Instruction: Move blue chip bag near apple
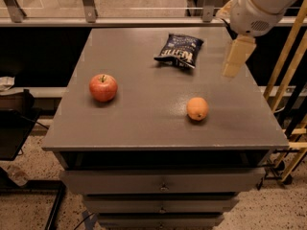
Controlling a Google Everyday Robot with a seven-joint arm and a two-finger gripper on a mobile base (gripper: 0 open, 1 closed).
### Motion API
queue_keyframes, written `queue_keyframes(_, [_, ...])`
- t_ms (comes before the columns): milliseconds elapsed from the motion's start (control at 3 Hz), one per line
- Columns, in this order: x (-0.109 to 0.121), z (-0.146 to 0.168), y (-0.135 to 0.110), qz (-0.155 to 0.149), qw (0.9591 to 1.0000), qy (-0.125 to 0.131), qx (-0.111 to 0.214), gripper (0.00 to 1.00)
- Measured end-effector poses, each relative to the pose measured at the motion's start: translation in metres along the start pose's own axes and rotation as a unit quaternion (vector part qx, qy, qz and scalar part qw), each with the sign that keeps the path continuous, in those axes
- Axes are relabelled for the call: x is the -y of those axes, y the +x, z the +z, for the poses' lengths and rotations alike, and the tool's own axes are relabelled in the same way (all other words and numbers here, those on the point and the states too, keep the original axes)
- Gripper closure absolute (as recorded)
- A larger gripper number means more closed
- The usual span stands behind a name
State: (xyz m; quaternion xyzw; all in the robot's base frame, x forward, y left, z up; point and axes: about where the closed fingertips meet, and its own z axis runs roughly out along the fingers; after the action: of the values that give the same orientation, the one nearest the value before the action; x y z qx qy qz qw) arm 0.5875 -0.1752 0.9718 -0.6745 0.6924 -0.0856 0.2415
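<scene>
The blue chip bag is a dark navy crinkled bag with white lettering, lying flat near the back of the grey table top. The apple is red with a short stem and stands at the table's left, well apart from the bag. My gripper hangs on the white arm at the upper right, above the table's right side, to the right of the bag and not touching it.
A small orange fruit sits right of centre toward the front. The table is a drawer cabinet with drawers below. Yellow wooden frames stand to the right. A railing runs behind the table.
</scene>
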Motion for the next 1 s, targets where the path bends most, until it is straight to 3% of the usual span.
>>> queue_keyframes(333, [0.024, 0.059, -0.017, -0.032, 0.9994, -0.014, 0.007, 0.00])
queue_keyframes(1000, [0.058, 0.133, -0.024, -0.017, 0.9997, -0.017, 0.005, 0.00])
